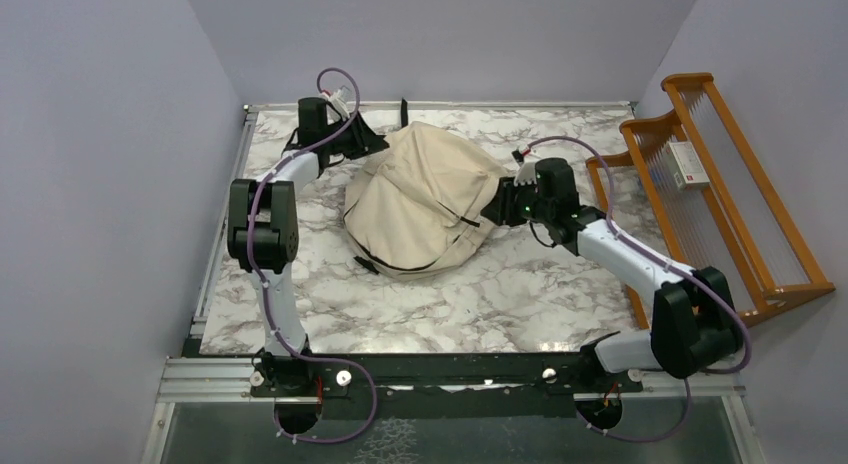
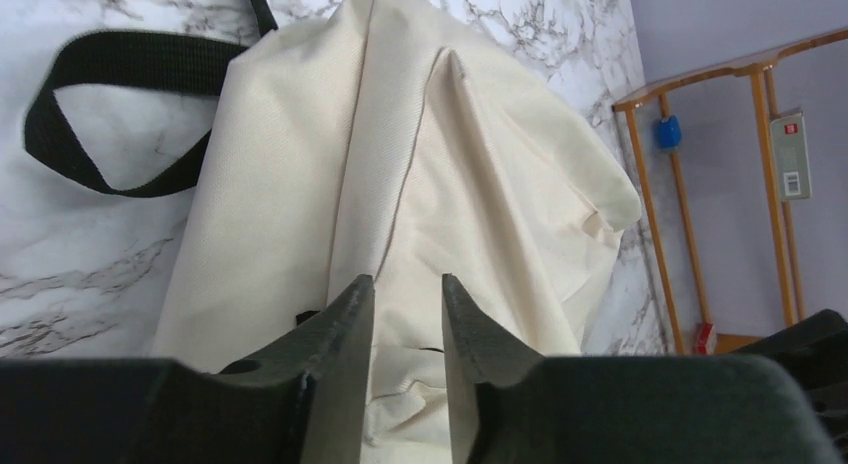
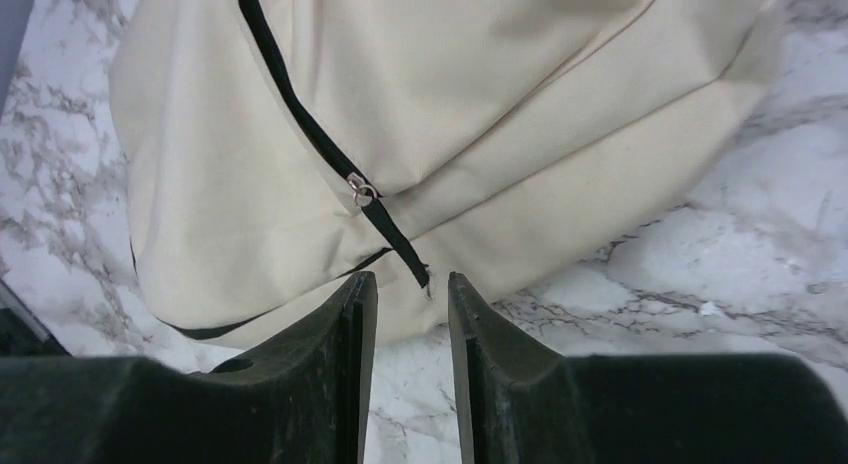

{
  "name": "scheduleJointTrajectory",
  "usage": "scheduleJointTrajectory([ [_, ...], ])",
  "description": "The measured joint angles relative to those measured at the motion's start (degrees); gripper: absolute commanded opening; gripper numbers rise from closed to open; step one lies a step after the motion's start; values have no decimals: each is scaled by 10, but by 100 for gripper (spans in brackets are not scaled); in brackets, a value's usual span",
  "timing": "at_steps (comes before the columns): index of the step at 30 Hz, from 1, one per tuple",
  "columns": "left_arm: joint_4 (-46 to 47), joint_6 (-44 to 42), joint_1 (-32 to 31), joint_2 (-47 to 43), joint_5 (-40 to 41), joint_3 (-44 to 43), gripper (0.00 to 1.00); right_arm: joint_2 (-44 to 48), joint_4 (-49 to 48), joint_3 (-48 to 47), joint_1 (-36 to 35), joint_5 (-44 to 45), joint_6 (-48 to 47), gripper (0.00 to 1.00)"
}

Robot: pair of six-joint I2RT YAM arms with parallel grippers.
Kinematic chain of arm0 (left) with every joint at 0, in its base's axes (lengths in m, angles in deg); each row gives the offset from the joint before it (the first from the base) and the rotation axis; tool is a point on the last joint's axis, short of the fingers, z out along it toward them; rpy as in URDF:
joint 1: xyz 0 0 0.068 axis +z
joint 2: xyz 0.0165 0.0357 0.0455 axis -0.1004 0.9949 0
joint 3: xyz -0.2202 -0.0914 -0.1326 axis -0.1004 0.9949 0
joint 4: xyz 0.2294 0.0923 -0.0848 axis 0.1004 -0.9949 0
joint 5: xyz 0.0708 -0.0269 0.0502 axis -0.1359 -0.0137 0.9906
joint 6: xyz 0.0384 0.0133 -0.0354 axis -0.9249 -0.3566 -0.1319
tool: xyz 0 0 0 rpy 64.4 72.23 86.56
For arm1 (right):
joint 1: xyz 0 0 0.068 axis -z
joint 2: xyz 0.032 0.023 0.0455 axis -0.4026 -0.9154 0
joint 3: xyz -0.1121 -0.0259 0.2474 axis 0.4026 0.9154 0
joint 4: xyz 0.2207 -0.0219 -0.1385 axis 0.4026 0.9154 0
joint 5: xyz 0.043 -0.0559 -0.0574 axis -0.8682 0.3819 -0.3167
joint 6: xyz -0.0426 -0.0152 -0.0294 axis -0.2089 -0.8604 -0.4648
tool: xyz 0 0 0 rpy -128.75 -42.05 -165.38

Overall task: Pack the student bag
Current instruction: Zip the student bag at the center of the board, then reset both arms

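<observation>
Mounting rail (image 1: 450,376) at the near edge carries both arm bases. Left gripper (image 2: 405,284): at the far left side of the student bag (image 1: 420,199), jaws a narrow gap apart over cream cloth; whether any cloth is pinched, cannot tell. A black strap (image 2: 120,74) loops on the marble table (image 1: 500,294) just left of the bag. Bag lies mid-table, bulging, black zipper (image 3: 300,114) shut along the visible length. Right gripper (image 3: 412,279): at the bag's right side, jaws slightly parted, holding nothing, zipper tail just beyond the tips. Wooden rack (image 1: 720,184) at far right.
</observation>
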Motion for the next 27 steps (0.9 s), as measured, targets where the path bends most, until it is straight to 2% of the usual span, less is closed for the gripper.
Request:
scheduleJointTrajectory([
  [6, -65, -35, 0, -64, 69, -38, 47, 89, -12, 7, 0, 79, -10, 46],
  [11, -112, -79, 0, -125, 141, -58, 80, 156, -23, 32, 0, 176, 0, 52],
  [13, -128, -94, 0, -153, 168, -56, 96, 179, -23, 39, 0, 216, 4, 55],
  [14, -132, -101, 0, -167, 181, -51, 99, 190, -23, 41, 0, 235, 5, 57],
  [16, -136, -110, 1, -197, 205, -34, 99, 215, -24, 42, 0, 269, 5, 75],
  [19, -144, -121, 3, -254, 243, 5, 99, 245, -21, 37, 0, 308, 2, 97],
  [20, -145, -124, 4, -274, 255, 19, 99, 252, -18, 32, 0, 318, 2, 100],
  [27, -138, -140, 5, -456, 328, 169, 99, 301, -12, 19, 0, 340, -29, 100],
])
